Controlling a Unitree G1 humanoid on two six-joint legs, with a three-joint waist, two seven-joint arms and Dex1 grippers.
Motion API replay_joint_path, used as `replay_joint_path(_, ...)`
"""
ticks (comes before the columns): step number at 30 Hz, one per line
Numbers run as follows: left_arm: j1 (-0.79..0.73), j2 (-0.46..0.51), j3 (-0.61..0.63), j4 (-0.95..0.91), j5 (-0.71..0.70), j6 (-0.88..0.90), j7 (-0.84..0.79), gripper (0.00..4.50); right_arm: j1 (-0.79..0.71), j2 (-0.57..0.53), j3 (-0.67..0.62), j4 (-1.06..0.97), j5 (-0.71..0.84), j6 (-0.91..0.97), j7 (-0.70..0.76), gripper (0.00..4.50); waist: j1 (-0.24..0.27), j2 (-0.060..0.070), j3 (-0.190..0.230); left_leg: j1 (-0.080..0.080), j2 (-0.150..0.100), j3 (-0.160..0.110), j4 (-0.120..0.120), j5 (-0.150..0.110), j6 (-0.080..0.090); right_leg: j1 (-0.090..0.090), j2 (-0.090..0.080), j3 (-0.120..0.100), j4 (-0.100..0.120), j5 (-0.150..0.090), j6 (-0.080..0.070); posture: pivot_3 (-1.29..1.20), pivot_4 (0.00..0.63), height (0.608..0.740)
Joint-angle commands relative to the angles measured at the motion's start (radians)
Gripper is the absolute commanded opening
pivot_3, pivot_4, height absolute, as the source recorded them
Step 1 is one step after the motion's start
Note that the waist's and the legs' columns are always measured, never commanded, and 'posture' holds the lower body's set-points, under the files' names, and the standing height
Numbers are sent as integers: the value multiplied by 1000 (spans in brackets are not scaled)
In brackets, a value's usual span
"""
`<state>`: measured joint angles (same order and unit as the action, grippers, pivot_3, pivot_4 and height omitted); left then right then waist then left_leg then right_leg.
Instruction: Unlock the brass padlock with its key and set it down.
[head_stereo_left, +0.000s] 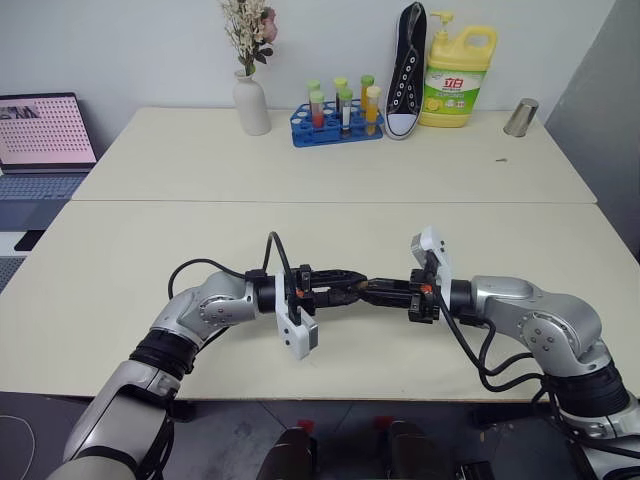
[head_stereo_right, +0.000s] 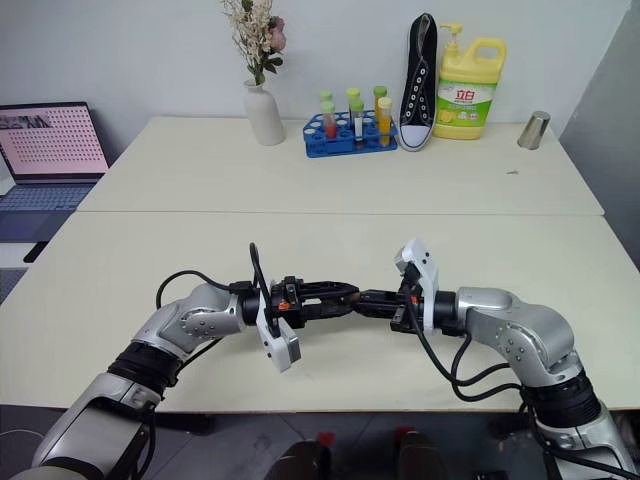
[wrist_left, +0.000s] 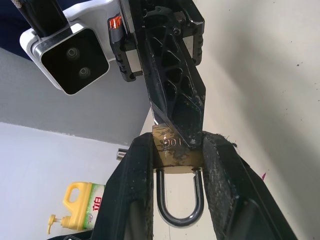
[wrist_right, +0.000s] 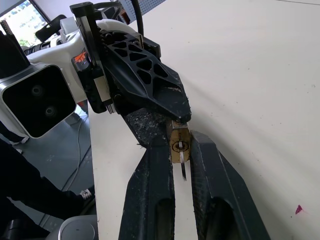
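Left gripper (wrist_left: 177, 165) clamps the brass padlock (wrist_left: 175, 152) by its body between both fingers, silvery shackle (wrist_left: 179, 207) pointing back toward the wrist. Right gripper (wrist_right: 181, 150) meets it tip to tip above the cream table (head_stereo_left: 150, 240), fingers narrowed around the sides of the padlock's body, a thin key (wrist_right: 183, 167) sticking out of the keyhole between them; firmness of that pinch cannot be told.
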<state>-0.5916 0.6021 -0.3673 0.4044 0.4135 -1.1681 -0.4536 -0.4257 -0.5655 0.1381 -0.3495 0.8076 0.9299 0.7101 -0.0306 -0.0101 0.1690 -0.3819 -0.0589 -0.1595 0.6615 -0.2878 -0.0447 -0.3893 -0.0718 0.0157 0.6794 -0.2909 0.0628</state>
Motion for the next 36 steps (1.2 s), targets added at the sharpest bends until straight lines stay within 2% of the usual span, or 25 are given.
replay_joint_path(1,1,2,2,-31,-8,-11,7,967,-25,23,-36,-27,32,9,4,82,0,0,0,0,0,0,0,0,0,0,0,0,0,0,0,0,150,740)
replay_joint_path(7,4,13,-6,-19,-15,-12,-3,967,-20,28,-45,-36,27,19,9,82,0,0,0,0,0,0,0,0,0,0,0,0,0,0,0,0,150,740)
replay_joint_path(9,8,25,-15,-15,-53,-23,-15,1723,-19,28,-47,-37,25,20,10,82,-1,0,0,0,0,0,0,0,0,0,0,0,0,0,0,0,150,740)
replay_joint_path(17,54,89,0,-52,-132,15,-61,4261,-6,8,-47,-40,-7,2,24,82,-3,0,0,0,0,0,0,0,0,0,0,0,0,0,0,0,150,740)
replay_joint_path(21,125,139,9,-135,-264,75,-90,4295,6,-17,-44,-31,-40,-27,37,82,-2,0,0,0,1,0,0,0,0,0,0,0,0,0,0,0,150,740)
replay_joint_path(27,230,142,58,-259,-510,364,-163,2350,13,-49,-41,-27,-88,-71,70,82,-1,0,0,0,1,0,0,0,0,0,0,0,0,0,0,0,150,740)
replay_joint_path(29,240,119,70,-307,-637,559,-205,1683,14,-60,-39,-36,-99,-86,86,82,-2,0,0,0,1,0,0,0,0,0,0,0,0,0,0,0,150,740)
replay_joint_path(34,204,43,80,-382,-820,946,-303,49,9,-63,-32,-55,-112,-110,113,82,-2,0,0,0,1,0,0,0,0,0,0,0,0,0,0,0,150,740)
replay_joint_path(36,185,5,87,-402,-872,1070,-324,0,7,-60,-25,-61,-118,-116,120,82,-2,0,0,0,1,0,0,0,0,0,0,0,0,0,0,0,150,740)
